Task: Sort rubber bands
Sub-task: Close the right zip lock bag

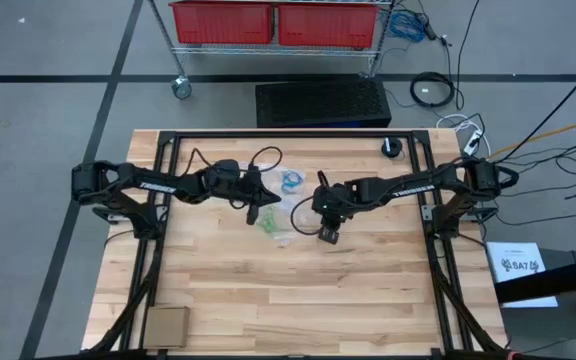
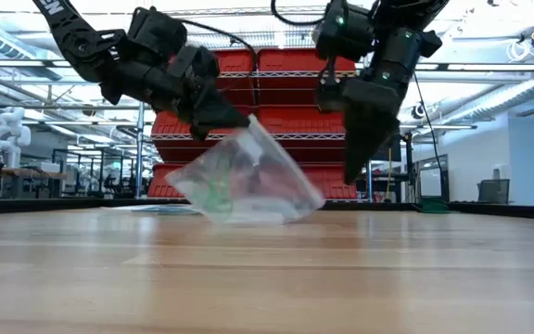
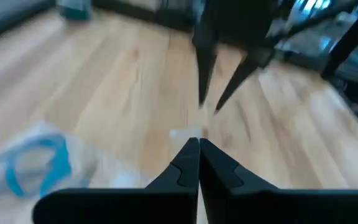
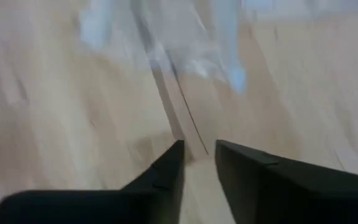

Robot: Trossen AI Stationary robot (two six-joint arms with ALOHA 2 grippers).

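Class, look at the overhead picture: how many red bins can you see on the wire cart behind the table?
2. One red bin sits on the left of the wire cart, the other red bin beside it on the right. The picture's top edge crops both, so more could lie beyond it.

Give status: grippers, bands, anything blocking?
Left gripper shut on clear bag, lifting one corner. Right gripper open beside it, empty. Green bands inside the bag. Nothing blocking.

The table (image 1: 298, 290) was pale striped wood. A clear bag (image 2: 248, 181) showed green bands (image 2: 216, 197) inside; another bag (image 3: 23, 165) held blue ones. Both arms were black, the crates (image 1: 278, 22) red.
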